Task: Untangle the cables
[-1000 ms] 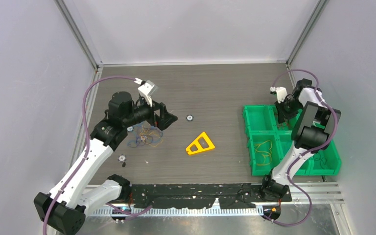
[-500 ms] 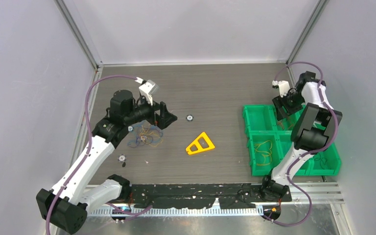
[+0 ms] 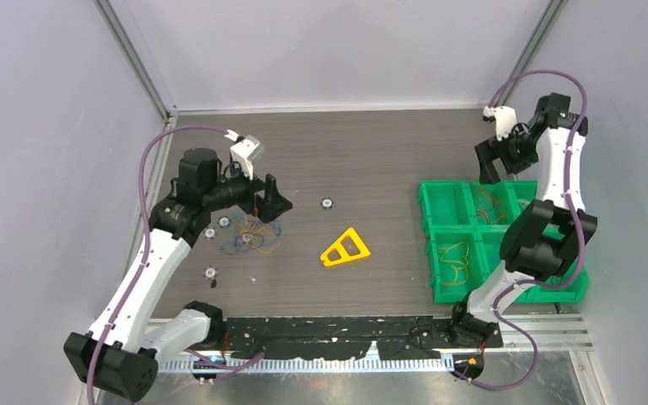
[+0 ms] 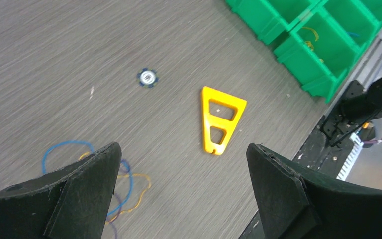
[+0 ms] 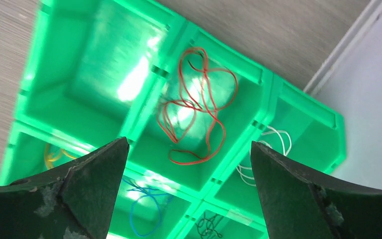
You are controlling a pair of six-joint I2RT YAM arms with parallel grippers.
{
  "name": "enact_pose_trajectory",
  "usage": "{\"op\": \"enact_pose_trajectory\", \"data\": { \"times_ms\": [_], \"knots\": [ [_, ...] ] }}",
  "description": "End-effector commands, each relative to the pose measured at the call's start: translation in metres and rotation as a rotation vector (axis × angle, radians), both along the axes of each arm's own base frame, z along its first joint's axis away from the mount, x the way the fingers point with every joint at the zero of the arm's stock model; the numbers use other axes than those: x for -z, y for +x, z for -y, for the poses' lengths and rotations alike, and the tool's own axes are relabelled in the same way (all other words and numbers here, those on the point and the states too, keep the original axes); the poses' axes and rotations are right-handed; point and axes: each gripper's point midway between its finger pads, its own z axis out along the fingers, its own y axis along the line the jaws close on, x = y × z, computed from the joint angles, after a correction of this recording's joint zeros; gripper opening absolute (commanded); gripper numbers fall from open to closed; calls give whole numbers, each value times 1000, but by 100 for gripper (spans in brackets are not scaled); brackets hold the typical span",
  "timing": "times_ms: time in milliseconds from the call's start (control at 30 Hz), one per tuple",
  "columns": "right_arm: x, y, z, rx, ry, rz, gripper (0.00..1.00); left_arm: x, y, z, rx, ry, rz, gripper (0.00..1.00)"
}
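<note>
From above, your left gripper, wide open and empty, is just beside the cables: a round, colourful clump pointing nowhere. Left wrist: blue and orange loops by one finger. Right wrist: your right gripper is wide open, empty, over long red loops.

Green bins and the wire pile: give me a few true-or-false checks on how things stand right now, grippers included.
1. The right gripper is open and holds nothing. True.
2. The red wires lie on the table beside the green bins. False: they lie inside one compartment of the bins.
3. The left gripper is shut on the tangle of wires. False: it is open with nothing between its fingers, and the tangle lies loose on the table.
4. The yellow triangle lies flat on the table, apart from the bins. True.
</note>
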Motion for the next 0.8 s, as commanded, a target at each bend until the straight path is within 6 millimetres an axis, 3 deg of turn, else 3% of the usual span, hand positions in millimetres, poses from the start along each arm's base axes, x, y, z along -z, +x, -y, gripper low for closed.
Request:
{"op": "enact_pose_trajectory", "data": {
  "times_ms": [0,133,367,567,600,633,667,700,767],
  "knots": [
    [-58,-5,-74,-58,138,93,100,20,-5,-31,4,73,-114,100],
    [-64,-5,-153,-134,263,104,100,52,7,-79,-123,74,-277,97],
    [-35,-8,-309,-310,476,4,99,121,29,-149,-291,37,-592,76],
    [0,-13,-428,-407,578,-96,97,168,34,-163,-347,8,-782,64],
    [-3,-11,-440,-408,587,-89,97,174,37,-164,-364,3,-796,63],
    [10,-16,-459,-433,584,-112,96,180,39,-165,-377,4,-808,61],
    [5,-14,-471,-437,596,-104,96,184,41,-166,-390,-1,-823,58],
    [17,-18,-487,-454,596,-123,96,188,44,-166,-397,-9,-834,55],
    [22,-19,-511,-462,613,-129,96,189,48,-161,-389,-58,-849,45]
  ]
}}
